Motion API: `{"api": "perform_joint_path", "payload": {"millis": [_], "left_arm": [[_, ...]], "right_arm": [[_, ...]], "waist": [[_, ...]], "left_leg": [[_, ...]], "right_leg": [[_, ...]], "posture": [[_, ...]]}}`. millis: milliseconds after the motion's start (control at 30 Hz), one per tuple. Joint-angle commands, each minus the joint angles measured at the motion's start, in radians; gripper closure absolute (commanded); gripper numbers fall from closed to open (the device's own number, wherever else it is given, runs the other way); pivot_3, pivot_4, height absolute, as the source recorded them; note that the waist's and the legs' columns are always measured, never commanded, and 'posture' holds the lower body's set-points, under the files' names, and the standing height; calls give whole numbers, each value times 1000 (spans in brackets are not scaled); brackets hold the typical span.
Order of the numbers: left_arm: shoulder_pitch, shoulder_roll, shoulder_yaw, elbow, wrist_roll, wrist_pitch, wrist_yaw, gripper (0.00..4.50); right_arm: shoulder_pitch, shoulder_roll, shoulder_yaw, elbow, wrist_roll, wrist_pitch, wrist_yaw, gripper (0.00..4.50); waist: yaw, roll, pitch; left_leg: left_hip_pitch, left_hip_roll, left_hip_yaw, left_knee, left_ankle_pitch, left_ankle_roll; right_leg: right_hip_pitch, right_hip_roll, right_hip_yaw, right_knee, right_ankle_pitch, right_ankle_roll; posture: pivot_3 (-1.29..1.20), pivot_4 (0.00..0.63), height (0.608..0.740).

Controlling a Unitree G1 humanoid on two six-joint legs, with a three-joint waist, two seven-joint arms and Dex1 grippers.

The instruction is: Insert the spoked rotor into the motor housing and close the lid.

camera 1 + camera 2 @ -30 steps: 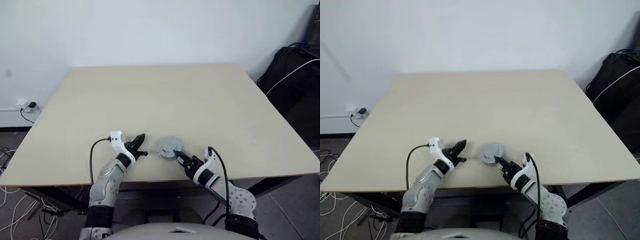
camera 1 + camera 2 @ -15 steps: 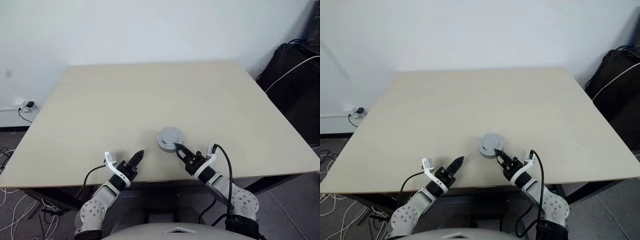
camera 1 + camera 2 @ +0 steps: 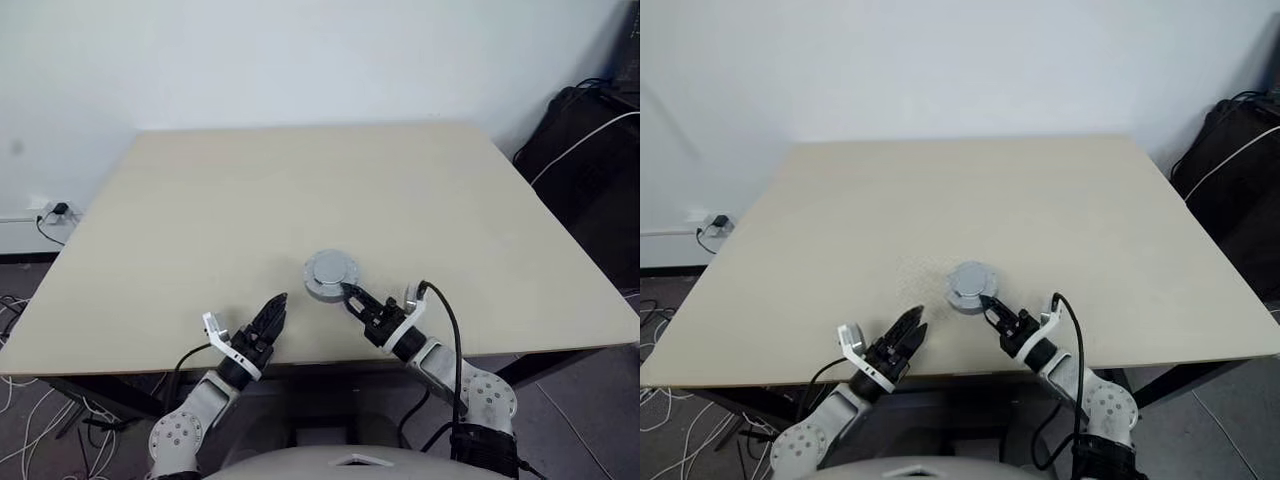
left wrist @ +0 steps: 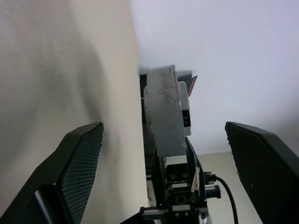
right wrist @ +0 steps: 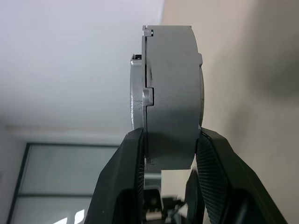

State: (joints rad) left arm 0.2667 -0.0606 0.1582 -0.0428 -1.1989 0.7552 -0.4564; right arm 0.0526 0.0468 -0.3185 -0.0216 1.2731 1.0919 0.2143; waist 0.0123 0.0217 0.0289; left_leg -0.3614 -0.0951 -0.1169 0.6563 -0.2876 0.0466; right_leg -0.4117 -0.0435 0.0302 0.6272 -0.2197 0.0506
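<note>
1. Head views: the motor housing (image 3: pixel 331 273), with the lid (image 3: pixel 971 277) closed on top, shows as one round grey puck with a raised centre. It sits over the tabletop (image 3: pixel 300 200) near its front edge, about midway across. The right gripper (image 3: pixel 349 296) reaches the puck from the front right, its jaws closed on the puck's near rim. The left gripper (image 3: pixel 272 313) lies front left of the puck and apart from it; its jaws hold nothing.

2. Left wrist view: the left gripper's two black textured fingers (image 4: pixel 79 158) stand wide apart with nothing between them. Beyond them the grey assembly shows edge-on as a speckled block, with the right gripper just behind it.

3. Right wrist view: the right gripper's black ribbed fingers (image 5: pixel 128 163) pinch the assembly across its thickness. Seen edge-on, it is a thick smooth grey disc with a seam where the two halves meet, a small notch at that seam, and a thinner stepped flange on one face. The tabletop lies alongside its other face.
</note>
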Motion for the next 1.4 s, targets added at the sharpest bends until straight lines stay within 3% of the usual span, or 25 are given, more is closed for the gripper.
{"api": "perform_joint_path", "payload": {"millis": [33,567,667,833,1133,1400], "left_arm": [[-22,-70,-26,-8,-20,-3,-19,34],[-42,-67,-60,15,-23,-12,-14,34],[-40,-67,-59,14,-27,-11,-9,638],[-36,-64,-61,5,-35,-11,-5,2275],[-35,-49,-74,-7,-44,-14,6,2326],[-57,-44,-57,-29,-30,-50,17,2365]], "right_arm": [[-19,-4,36,-64,73,39,17,3229],[7,-61,105,-85,127,128,-18,3229],[6,-64,109,-84,129,125,-21,3229],[6,-66,115,-83,125,119,-23,3229],[27,-111,191,-159,-25,10,79,3229],[27,-172,253,-214,-152,-48,96,592]], "waist": [[0,0,0],[1,0,0],[1,0,0],[1,0,0],[1,-1,-1],[2,-1,-1]], "left_leg": [[0,0,0,0,0,0],[0,0,0,1,0,1],[0,0,0,2,0,1],[0,0,0,2,0,1],[0,0,1,3,0,1],[0,0,1,4,0,1]], "right_leg": [[0,0,0,0,0,0],[1,0,0,0,0,0],[1,0,0,0,0,1],[1,0,0,0,0,1],[1,0,0,0,1,1],[2,0,1,1,1,1]], "posture": [[0,0,740],[0,0,740],[0,0,740],[0,0,740],[0,0,740],[0,0,740]]}}
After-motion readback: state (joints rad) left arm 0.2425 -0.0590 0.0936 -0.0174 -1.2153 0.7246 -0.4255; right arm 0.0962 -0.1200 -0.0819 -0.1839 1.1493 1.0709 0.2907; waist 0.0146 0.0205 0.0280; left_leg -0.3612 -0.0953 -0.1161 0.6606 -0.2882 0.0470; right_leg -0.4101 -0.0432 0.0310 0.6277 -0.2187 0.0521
